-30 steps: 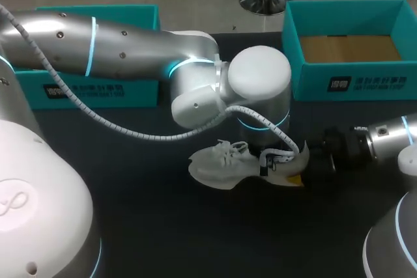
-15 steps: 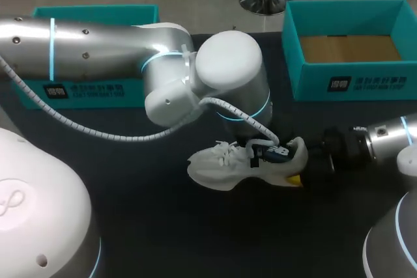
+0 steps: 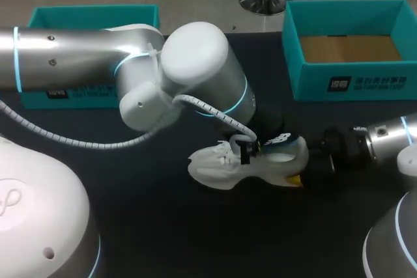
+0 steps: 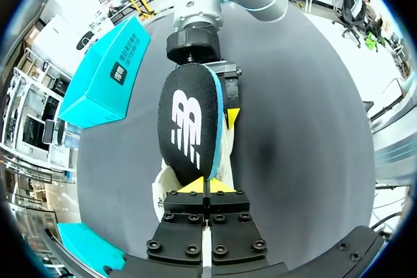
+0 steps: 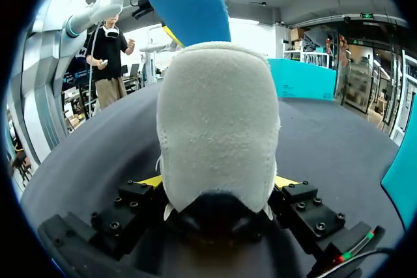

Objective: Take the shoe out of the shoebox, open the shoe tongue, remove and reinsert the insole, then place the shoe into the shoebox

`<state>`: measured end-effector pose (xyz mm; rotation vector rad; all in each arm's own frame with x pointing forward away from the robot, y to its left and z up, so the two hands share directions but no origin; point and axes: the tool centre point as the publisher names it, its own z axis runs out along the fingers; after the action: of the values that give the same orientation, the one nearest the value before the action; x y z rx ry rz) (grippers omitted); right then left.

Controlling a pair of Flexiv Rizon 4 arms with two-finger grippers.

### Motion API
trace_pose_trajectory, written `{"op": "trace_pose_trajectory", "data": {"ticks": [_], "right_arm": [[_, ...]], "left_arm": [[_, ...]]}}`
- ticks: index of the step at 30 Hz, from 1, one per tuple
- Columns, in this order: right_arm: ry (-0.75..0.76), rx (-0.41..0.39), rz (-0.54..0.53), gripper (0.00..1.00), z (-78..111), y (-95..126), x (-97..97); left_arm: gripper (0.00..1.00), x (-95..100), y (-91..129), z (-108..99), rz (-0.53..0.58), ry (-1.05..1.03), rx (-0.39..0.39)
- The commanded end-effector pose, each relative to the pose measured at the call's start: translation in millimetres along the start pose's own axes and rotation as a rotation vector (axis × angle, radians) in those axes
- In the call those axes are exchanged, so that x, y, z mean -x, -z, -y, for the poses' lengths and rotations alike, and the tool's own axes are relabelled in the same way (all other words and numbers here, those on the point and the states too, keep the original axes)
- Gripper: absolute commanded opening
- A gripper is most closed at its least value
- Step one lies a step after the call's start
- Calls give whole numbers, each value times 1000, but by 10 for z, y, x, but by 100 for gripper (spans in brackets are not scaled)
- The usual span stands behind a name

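While the right gripper (image 5: 218, 183) clamps the shoe (image 3: 218, 168), the left gripper (image 4: 205, 188) pinches the insole (image 4: 192, 122), partly out. Probably let go of it next.

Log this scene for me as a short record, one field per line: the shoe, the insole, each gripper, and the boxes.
shoe: white, resting on the table, toe toward my left
insole: black top, blue underside, held above the shoe's opening
left gripper: shut on the insole's near end
right gripper: shut on the shoe's heel
shoebox: teal, open, bare cardboard floor showing, rear right
second box: teal, rear left, partly behind my left arm
table: dark
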<state>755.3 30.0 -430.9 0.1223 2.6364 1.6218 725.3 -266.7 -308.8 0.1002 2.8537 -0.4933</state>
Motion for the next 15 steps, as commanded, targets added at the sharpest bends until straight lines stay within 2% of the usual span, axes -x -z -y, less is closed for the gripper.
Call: {"op": "trace_pose_trajectory", "data": {"ticks": [1,10,15], "right_arm": [[0,-3,0,0,16,-22,3],[0,-3,0,0,16,-22,3],[0,-3,0,0,16,-22,3]], "left_arm": [[0,-63,51,39,-3,-13,-17],[0,-227,-62,313,-9,-58,-21],[0,-242,-118,479,8,-47,-14]]}}
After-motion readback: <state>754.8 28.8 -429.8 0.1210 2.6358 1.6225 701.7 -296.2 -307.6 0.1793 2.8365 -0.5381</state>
